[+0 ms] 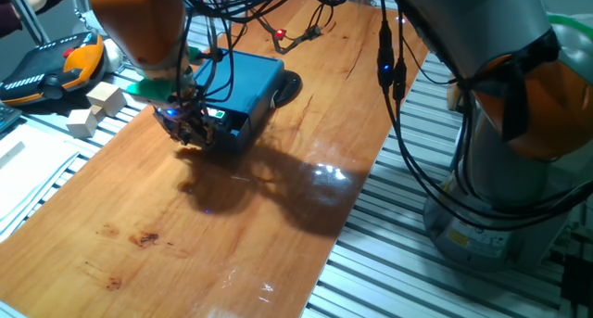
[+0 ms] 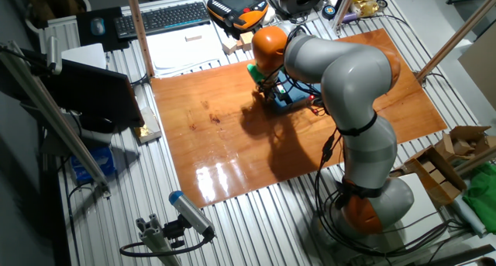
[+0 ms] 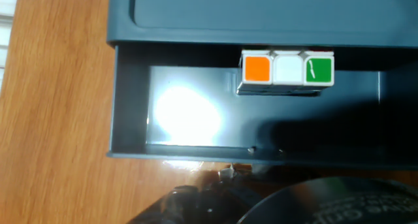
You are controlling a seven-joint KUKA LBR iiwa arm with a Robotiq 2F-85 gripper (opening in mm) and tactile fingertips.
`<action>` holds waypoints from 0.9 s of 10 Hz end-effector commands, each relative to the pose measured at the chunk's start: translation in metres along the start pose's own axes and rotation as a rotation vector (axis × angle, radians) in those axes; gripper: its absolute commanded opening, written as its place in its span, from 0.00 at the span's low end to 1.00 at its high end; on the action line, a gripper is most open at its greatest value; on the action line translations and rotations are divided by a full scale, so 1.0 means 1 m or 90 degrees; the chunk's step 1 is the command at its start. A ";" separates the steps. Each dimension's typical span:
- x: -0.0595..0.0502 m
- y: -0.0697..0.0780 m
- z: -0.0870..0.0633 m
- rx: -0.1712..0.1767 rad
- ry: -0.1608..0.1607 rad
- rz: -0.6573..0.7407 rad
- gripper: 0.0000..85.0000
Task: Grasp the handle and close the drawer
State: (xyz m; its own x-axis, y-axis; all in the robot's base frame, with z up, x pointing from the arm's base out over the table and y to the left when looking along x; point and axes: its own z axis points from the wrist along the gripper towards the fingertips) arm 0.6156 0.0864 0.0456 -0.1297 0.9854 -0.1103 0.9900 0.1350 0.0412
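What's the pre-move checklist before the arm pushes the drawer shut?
1. Drawer open, so there is travel left: ok.
2. Puzzle cube sits inside the tray, against the blue box; may catch on closing: cannot tell.
3. Gripper at the drawer front: ok.
4. Handle gripped: cannot tell, the knob is hidden in every view.
5. Fingers open or shut: cannot tell.
6. Cables behind the box not in the closing path: ok.

arm: grey-and-orange jointed robot arm (image 2: pixel 349 88), bent over, wrist pointing down
end effector: black two-finger end effector (image 1: pixel 190 128), low near the surface; cannot tell whether fingers are open or shut
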 end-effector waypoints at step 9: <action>0.001 0.001 0.001 0.018 0.011 -0.003 0.86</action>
State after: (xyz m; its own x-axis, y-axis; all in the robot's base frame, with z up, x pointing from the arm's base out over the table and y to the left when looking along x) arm 0.6165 0.0868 0.0445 -0.1349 0.9864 -0.0940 0.9905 0.1367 0.0129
